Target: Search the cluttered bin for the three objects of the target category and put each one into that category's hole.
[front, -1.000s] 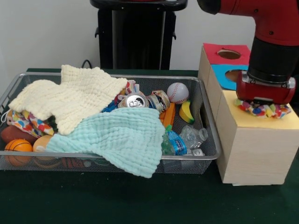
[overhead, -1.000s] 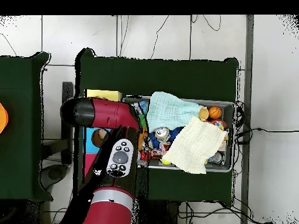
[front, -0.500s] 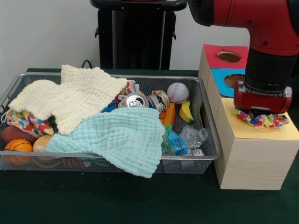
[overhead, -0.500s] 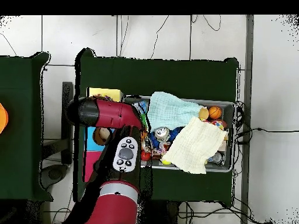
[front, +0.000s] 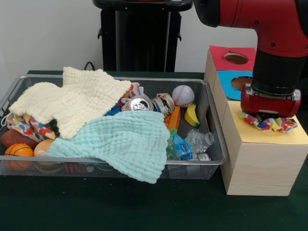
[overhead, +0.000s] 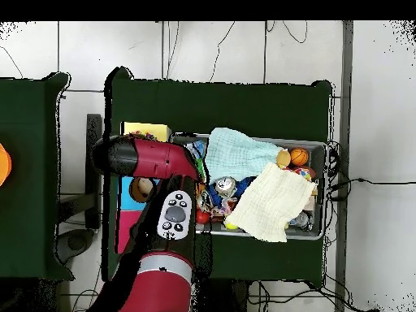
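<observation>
Dotted white fabric piece (front: 269, 123) bunches under my gripper (front: 268, 114) on the yellow paper face of the pale wood box (front: 250, 135), around its middle. I cannot tell my grip's state. The hole is hidden; cloth spread wide may snag its rim instead of dropping.

Red arm (front: 269, 19), glossy rounded shell, smooth casing. Black cylindrical wrist segment (front: 279, 62) below red link. Red collar (front: 269, 100) under it, thin silver band along top edge. Overhead: red link (overhead: 150, 158) with black rounded end cap, grey oval button pad (overhead: 173, 216) with dark buttons, black surround. Black pedestal column (front: 142, 33) behind.
</observation>
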Robot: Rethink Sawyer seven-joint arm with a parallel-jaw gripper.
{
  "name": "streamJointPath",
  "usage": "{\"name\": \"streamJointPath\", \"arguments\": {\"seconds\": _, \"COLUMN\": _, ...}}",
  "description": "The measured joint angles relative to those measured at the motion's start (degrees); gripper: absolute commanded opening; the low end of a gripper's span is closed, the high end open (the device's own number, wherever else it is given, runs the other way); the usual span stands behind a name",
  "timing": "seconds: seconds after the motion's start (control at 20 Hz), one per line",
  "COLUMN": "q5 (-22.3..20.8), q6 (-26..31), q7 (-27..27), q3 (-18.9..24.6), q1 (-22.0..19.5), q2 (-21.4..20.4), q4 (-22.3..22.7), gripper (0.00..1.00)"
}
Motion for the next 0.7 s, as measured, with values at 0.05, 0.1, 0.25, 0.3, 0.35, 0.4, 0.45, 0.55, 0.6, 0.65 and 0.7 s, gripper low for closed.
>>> {"name": "streamJointPath", "arguments": {"seconds": 0.05, "q5": 0.0, "q6": 0.0, "q7": 0.0, "q3": 0.0, "q1": 0.0, "q2": 0.0, "q4": 0.0, "gripper": 1.00}}
{"name": "streamJointPath", "arguments": {"seconds": 0.1, "q5": 0.0, "q6": 0.0, "q7": 0.0, "q3": 0.0, "q1": 0.0, "q2": 0.0, "q4": 0.0, "gripper": 1.00}}
{"name": "streamJointPath", "arguments": {"seconds": 0.25, "q5": 0.0, "q6": 0.0, "q7": 0.0, "q3": 0.0, "q1": 0.0, "q2": 0.0, "q4": 0.0, "gripper": 1.00}}
{"name": "streamJointPath", "arguments": {"seconds": 0.3, "q5": 0.0, "q6": 0.0, "q7": 0.0, "q3": 0.0, "q1": 0.0, "q2": 0.0, "q4": 0.0, "gripper": 1.00}}
{"name": "streamJointPath", "arguments": {"seconds": 0.35, "q5": 0.0, "q6": 0.0, "q7": 0.0, "q3": 0.0, "q1": 0.0, "q2": 0.0, "q4": 0.0, "gripper": 1.00}}
{"name": "streamJointPath", "arguments": {"seconds": 0.4, "q5": 0.0, "q6": 0.0, "q7": 0.0, "q3": 0.0, "q1": 0.0, "q2": 0.0, "q4": 0.0, "gripper": 1.00}}
{"name": "streamJointPath", "arguments": {"seconds": 0.45, "q5": 0.0, "q6": 0.0, "q7": 0.0, "q3": 0.0, "q1": 0.0, "q2": 0.0, "q4": 0.0, "gripper": 1.00}}
{"name": "streamJointPath", "arguments": {"seconds": 0.55, "q5": 0.0, "q6": 0.0, "q7": 0.0, "q3": 0.0, "q1": 0.0, "q2": 0.1, "q4": 0.1, "gripper": 0.00}}
{"name": "streamJointPath", "arguments": {"seconds": 0.6, "q5": 0.0, "q6": 0.0, "q7": 0.0, "q3": 0.0, "q1": 0.0, "q2": 0.1, "q4": 0.1, "gripper": 0.00}}
{"name": "streamJointPath", "arguments": {"seconds": 0.65, "q5": 0.0, "q6": 0.0, "q7": 0.0, "q3": 0.0, "q1": 0.0, "q2": 0.1, "q4": 0.2, "gripper": 0.00}}
{"name": "streamJointPath", "arguments": {"seconds": 0.7, "q5": 0.0, "q6": 0.0, "q7": 0.0, "q3": 0.0, "q1": 0.0, "q2": 0.1, "q4": 0.2, "gripper": 0.00}}
